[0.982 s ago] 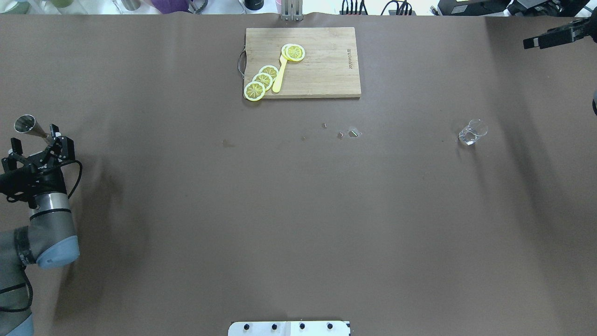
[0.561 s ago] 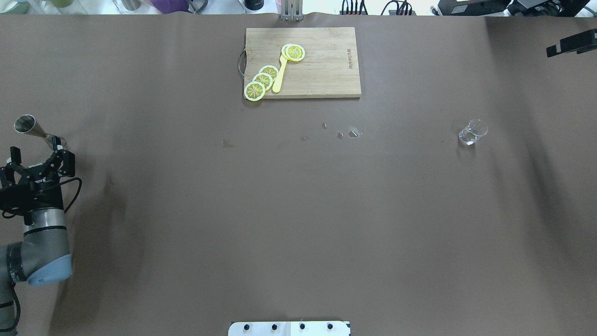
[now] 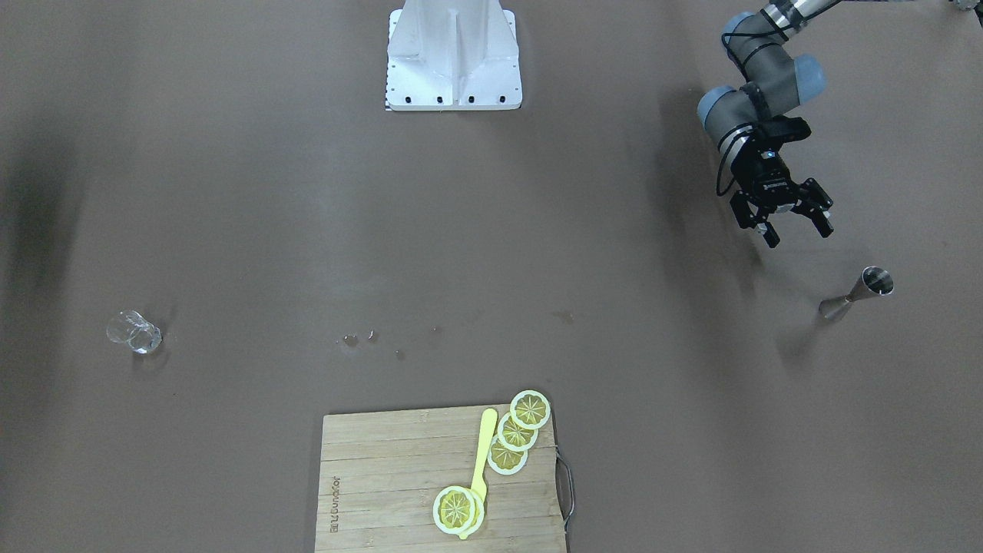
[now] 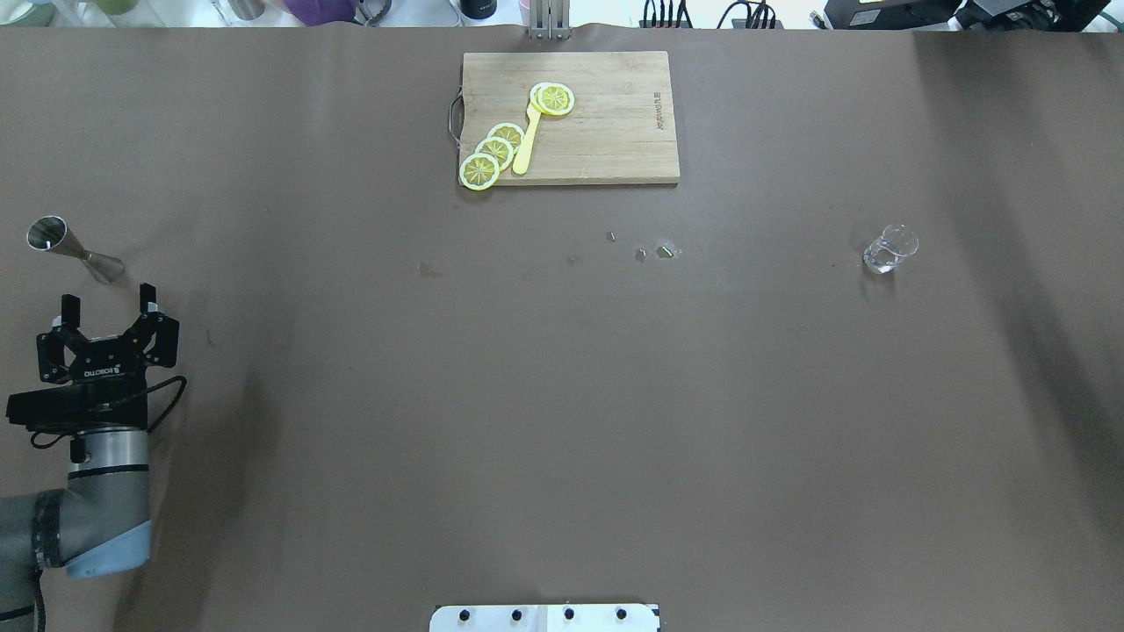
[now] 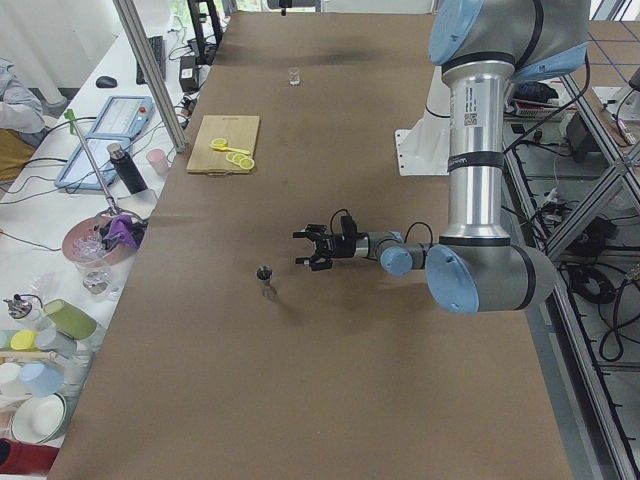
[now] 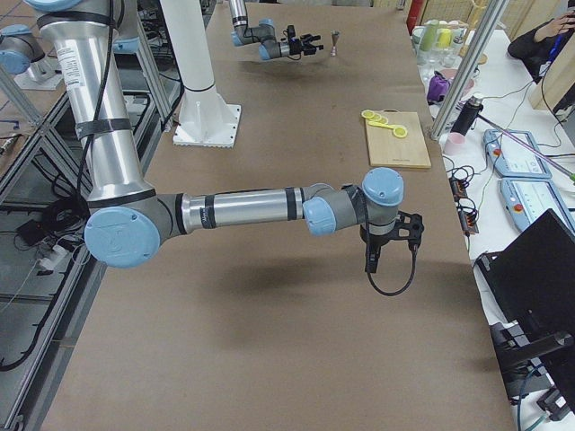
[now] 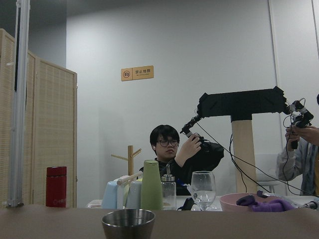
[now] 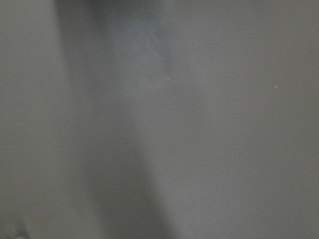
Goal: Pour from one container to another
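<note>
Left jaws apart, back from jigger [image 4: 75, 252]

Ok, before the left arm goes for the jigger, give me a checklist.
1. Left gripper open and empty: ok.
2. Jigger standing upright, apart from that gripper: ok.
3. Glass upright, far across from the jigger: ok.
4. Whether the jigger holds liquid: cannot tell.
5. Right gripper open or shut, seen only from the side: cannot tell.
6. Cutting board off the line between jigger and glass: ok.
</note>
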`<state>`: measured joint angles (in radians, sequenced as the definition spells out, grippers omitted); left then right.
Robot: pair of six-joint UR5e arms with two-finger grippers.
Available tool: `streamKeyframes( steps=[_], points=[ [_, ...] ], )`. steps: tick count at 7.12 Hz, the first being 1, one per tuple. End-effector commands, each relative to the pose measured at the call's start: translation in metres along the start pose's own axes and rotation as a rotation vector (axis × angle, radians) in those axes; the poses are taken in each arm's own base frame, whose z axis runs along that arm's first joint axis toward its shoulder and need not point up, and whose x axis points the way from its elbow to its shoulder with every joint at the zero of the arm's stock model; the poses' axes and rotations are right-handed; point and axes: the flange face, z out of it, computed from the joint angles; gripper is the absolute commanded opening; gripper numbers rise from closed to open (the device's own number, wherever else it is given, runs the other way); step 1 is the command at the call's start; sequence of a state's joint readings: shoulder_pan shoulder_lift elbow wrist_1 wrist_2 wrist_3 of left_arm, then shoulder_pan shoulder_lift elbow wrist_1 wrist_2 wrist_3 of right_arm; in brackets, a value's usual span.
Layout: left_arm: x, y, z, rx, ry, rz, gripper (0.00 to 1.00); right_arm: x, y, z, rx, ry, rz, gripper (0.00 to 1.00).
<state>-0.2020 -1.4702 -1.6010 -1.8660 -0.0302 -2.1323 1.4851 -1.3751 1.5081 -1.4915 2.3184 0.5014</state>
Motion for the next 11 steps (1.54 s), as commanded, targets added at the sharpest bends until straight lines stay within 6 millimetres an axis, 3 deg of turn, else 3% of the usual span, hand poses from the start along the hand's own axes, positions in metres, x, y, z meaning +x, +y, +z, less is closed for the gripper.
streamKeyframes(
  steps=[1, 2, 4, 5, 6, 8, 9, 11],
  points=[
    [0.054, -0.015, -0.030, -0.120, 0.012, 0.090, 1.00, 0.025, 0.010, -0.004, -0.026, 0.080, 0.079, 1.00],
    [0.078, -0.028, -0.033, -0.213, 0.005, 0.239, 1.00, 0.029, 0.009, 0.003, -0.047, 0.082, 0.094, 1.00],
    [0.146, -0.067, -0.038, -0.368, 0.088, 0.298, 1.00, 0.015, 0.012, 0.009, -0.076, 0.073, 0.083, 1.00],
    [0.179, -0.108, -0.037, -0.433, 0.217, 0.284, 1.00, 0.016, 0.020, -0.002, -0.062, 0.057, 0.078, 1.00],
    [0.189, -0.151, 0.005, -0.423, 0.261, 0.246, 1.00, 0.020, 0.035, -0.007, -0.060, 0.044, 0.078, 1.00],
    [0.199, -0.189, 0.075, -0.592, 0.367, 0.168, 1.00, 0.014, 0.032, -0.011, -0.063, 0.043, 0.078, 1.00],
    [0.187, -0.209, 0.114, -0.693, 0.414, 0.135, 1.00, 0.016, 0.031, -0.015, -0.057, 0.041, 0.082, 1.00],
    [0.105, -0.227, 0.191, -1.021, 0.391, 0.123, 1.00, 0.021, 0.038, -0.025, -0.052, 0.043, 0.096, 1.00]
  ],
)
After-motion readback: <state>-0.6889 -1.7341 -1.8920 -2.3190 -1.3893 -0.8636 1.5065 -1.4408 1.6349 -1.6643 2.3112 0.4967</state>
